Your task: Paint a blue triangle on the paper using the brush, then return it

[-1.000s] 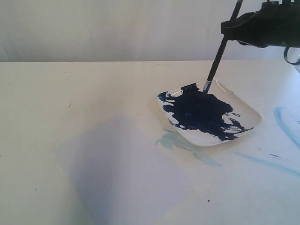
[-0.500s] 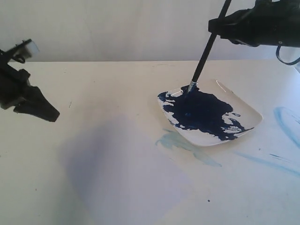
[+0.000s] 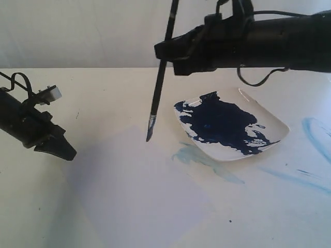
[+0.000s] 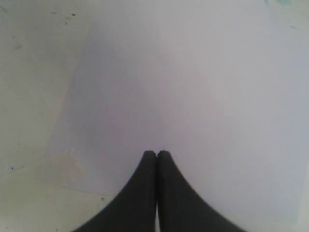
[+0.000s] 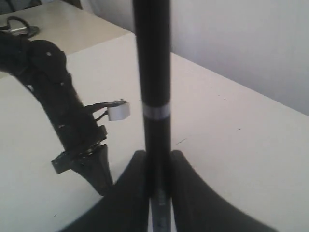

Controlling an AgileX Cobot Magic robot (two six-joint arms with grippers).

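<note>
One blank sheet, the paper [image 3: 139, 196], lies flat toward the front edge of the bench [image 3: 103, 93], with no blue triangle on it yet. Over its left corner are the left fingers [image 4: 142, 193], pressed together on nothing, tips pointing down at the sheet; they do not touch it. Further back, the brush [image 3: 160, 77] hangs nearly upright, its long axis running top to bottom with a slight lean and its paint-dark tip just above the paper's far corner. The right fingers [image 5: 130, 193] pinch it partway up the handle, so the tip lies almost straight below them. The right arm is placed to paint; I judge that a short drop onto the sheet comes next. Beyond, toward the right edge, sits the plate [image 3: 276, 124] with its dark-blue paint blotch [image 3: 222, 121]. Pale blue smears [image 3: 199, 157] mark the bench beside it.
</note>
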